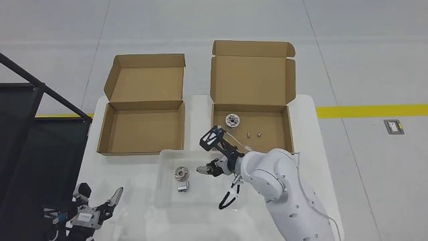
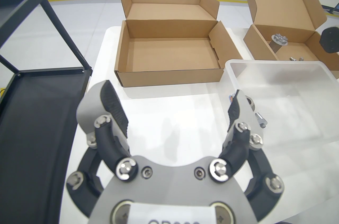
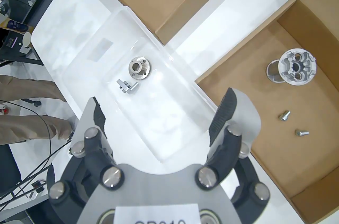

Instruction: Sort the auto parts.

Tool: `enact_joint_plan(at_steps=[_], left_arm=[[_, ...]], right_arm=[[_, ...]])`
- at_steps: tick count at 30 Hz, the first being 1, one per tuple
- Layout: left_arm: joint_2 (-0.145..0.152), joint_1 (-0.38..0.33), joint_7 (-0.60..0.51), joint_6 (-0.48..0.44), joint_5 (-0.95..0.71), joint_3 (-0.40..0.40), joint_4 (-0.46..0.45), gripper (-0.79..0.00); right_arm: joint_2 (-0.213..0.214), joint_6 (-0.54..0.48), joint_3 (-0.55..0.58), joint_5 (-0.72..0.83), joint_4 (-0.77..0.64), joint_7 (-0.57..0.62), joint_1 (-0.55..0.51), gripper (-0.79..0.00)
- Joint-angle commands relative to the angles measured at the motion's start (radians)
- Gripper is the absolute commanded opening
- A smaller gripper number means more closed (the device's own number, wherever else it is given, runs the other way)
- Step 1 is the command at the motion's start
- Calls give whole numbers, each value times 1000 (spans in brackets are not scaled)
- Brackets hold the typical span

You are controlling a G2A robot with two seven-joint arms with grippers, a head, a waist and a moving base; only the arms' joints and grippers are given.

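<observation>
**White table (image 1: 130,174), sort about half done**

Two open cardboard boxes sit side by side on the table's far half, with a clear tray (image 3: 169,127) just in front of them.

The right box (image 3: 291,169) holds a toothed wheel (image 3: 298,67) and two screws (image 3: 284,114), which lie near each other and apart from the wheel. The left box (image 2: 169,53) has nothing in it.

Two items lie in the tray. One is a flanged hub (image 3: 139,68). Just beside it are some small pieces (image 3: 127,86), which look like a bracket and a short bolt, though I cannot tell whether they are joined.

The right gripper (image 3: 163,98) hangs over the tray's end nearest the right box. Its fingers are spread wide and hold nothing. The left gripper (image 2: 172,91) is raised at the table's near left corner, well apart from the parts. It too is wide open and empty.

By this layout, three parts have been sorted and the hub and small pieces are left. If the left box is meant for a second kind of part, its share has not yet been started.
</observation>
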Motion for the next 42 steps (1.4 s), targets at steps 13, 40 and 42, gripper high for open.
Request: enact_joint_plan(at_steps=[13, 40, 42], left_arm=[[31, -125, 10, -320, 253, -6, -33, 0], [107, -496, -209, -802, 497, 182, -44, 0], [107, -496, -209, -802, 497, 182, -44, 0]], right_arm=[[33, -201, -11, -113, -232, -218, -95, 0], [112, -549, 118, -87, -632, -286, -381, 0], [112, -549, 118, -87, -632, -286, -381, 0]])
